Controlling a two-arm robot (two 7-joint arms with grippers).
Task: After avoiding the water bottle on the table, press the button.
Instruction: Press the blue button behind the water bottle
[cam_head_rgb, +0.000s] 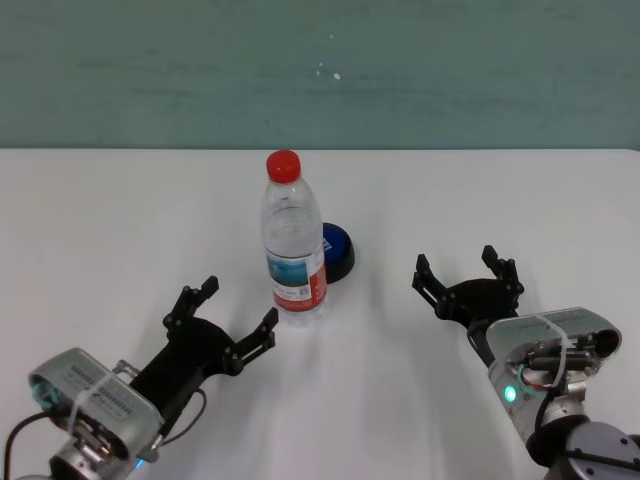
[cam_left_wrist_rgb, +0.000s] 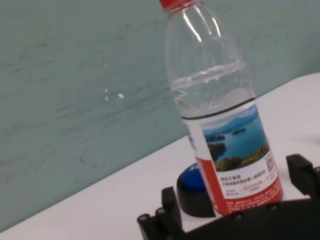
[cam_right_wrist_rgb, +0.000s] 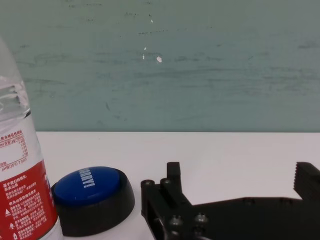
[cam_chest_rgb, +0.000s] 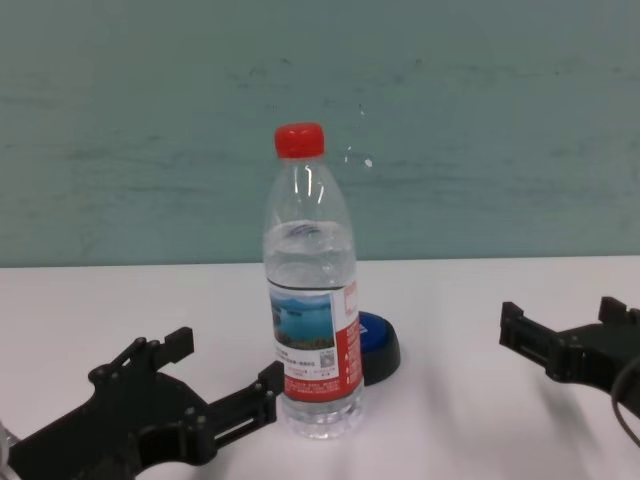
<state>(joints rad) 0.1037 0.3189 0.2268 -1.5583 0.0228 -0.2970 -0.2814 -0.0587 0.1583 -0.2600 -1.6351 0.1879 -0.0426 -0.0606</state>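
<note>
Near the centre of the white table (cam_head_rgb: 100, 220), the water bottle (cam_head_rgb: 293, 245) stands upright. It is a tall clear plastic bottle with a red screw cap, a ribbed shoulder, and a label that shows a lake picture above a red band printed with small white text and a code square. The liquid level sits just above the label in the left wrist view. The button (cam_head_rgb: 337, 250) sits directly behind the bottle on the far side and slightly toward the robot's right; the bottle partly hides it in the head and chest views. The button is a low round dome with a glossy blue top carrying white lettering, set in a wider black base, and its top reaches only the lower part of the bottle's label. In the right wrist view its base lies just beside the bottle; whether the two touch cannot be determined. The left gripper (cam_head_rgb: 237, 318) rests low over the table to the near left of the bottle, fingers spread apart and holding nothing, with one fingertip close to the bottle's base. The right gripper (cam_head_rgb: 465, 272) is positioned to the right of the button and apart from it, fingers likewise spread and empty. A teal wall (cam_head_rgb: 480, 70) bounds the table's far edge.
</note>
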